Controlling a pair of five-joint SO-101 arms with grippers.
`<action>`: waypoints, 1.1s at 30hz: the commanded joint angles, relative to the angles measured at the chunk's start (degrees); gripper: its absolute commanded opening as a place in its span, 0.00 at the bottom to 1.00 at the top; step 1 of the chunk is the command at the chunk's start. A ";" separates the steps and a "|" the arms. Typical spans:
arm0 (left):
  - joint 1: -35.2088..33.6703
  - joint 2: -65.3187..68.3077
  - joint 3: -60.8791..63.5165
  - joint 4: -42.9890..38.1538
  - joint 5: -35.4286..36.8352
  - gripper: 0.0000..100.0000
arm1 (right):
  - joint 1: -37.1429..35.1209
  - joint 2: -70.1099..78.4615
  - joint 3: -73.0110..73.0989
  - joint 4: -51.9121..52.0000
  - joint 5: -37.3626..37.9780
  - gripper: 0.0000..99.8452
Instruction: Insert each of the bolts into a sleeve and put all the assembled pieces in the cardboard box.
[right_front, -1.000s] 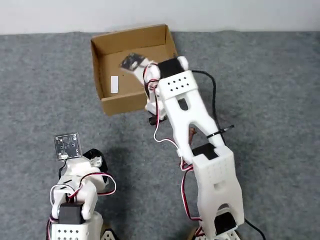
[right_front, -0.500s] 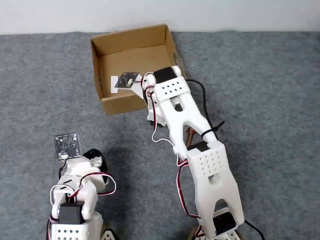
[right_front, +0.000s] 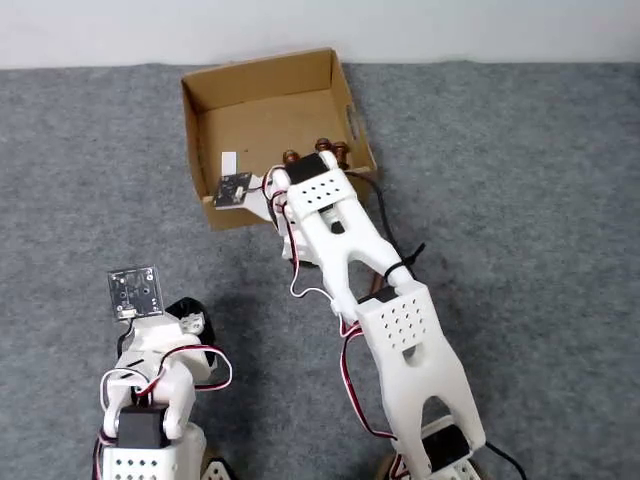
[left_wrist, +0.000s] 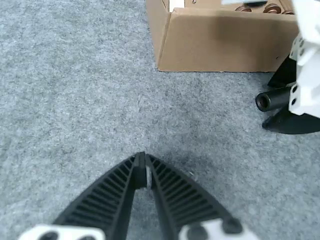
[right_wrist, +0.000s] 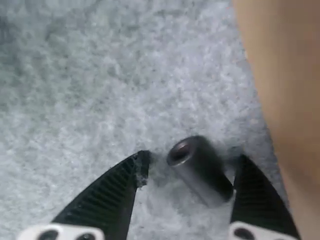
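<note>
Right gripper now outside box, astride sleeve.

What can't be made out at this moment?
- High view: the right arm covers part of the assembled pieces in the cardboard box; their count is unclear.
- Left wrist view: the picture edge cuts those pieces off.
- Right wrist view: the sleeve bore is dark; whether it is empty cannot be told.

Your high camera looked down over the grey carpeted table. Your left wrist camera looked low across it, sharing the brown cardboard box; your right wrist camera sat close above the carpet.
</note>
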 joint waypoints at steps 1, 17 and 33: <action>-0.09 -0.09 -0.57 -1.58 -0.09 0.01 | -0.84 0.31 -2.29 -0.22 1.05 0.16; -0.09 -0.09 -0.57 -1.58 -0.09 0.01 | -0.04 -2.15 -8.62 12.70 -11.87 0.01; -0.09 -0.09 -0.57 -1.49 -0.09 0.01 | 4.26 -31.16 8.88 13.14 -40.53 0.01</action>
